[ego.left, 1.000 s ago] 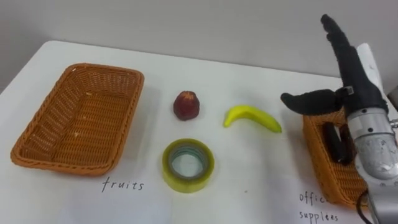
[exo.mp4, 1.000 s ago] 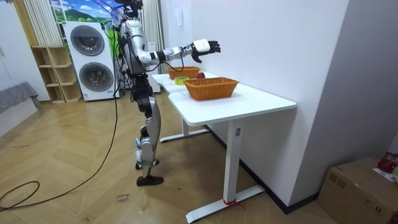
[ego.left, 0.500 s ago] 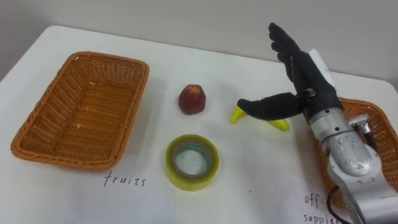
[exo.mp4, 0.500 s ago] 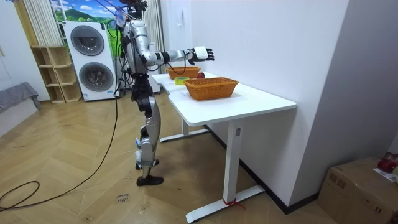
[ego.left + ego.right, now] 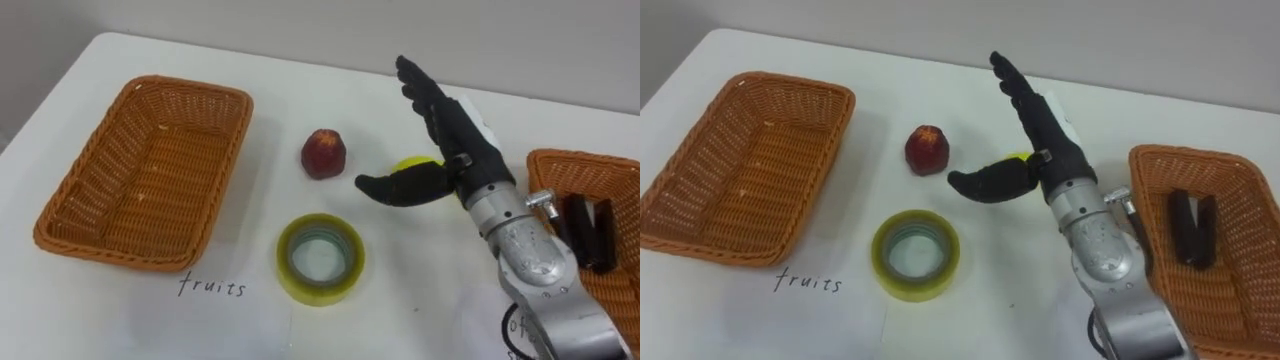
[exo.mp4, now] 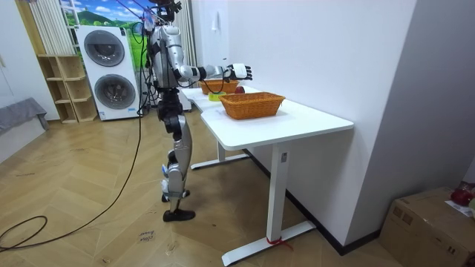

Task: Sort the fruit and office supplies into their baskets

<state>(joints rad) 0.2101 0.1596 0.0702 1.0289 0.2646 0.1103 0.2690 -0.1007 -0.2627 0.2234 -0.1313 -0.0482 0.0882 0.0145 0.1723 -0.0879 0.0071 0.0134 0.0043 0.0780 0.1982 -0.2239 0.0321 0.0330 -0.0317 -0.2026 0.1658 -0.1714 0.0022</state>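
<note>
Left eye view, reading across: the fruit basket [image 5: 95, 165] sits at the table's [image 5: 300, 85] left end, and I see no fruit in it yet; near its right side come the red fruit [image 5: 324, 153], farther back, and the tape roll [image 5: 322, 290], lying flat nearer to me, the two apart. Next is the banana [image 5: 415, 166], lying on the table between the red fruit and the office basket [image 5: 575, 160]; just a yellow patch shows, because my right hand [image 5: 452, 135] hangs over it, fingers straight and together, thumb swung out to the left, holding nothing. Inside the office basket lie dark pieces [image 5: 585, 230].

My judgement on handling: the banana is light, soft and smooth-skinned, so I'd close across the middle of its curve, gently, since a hard squeeze would bruise it; the red fruit looks firm and round and may roll, so it wants a grip from above; the tape roll is stiff and light, best pinched through its wall with the thumb in the hole.
</note>
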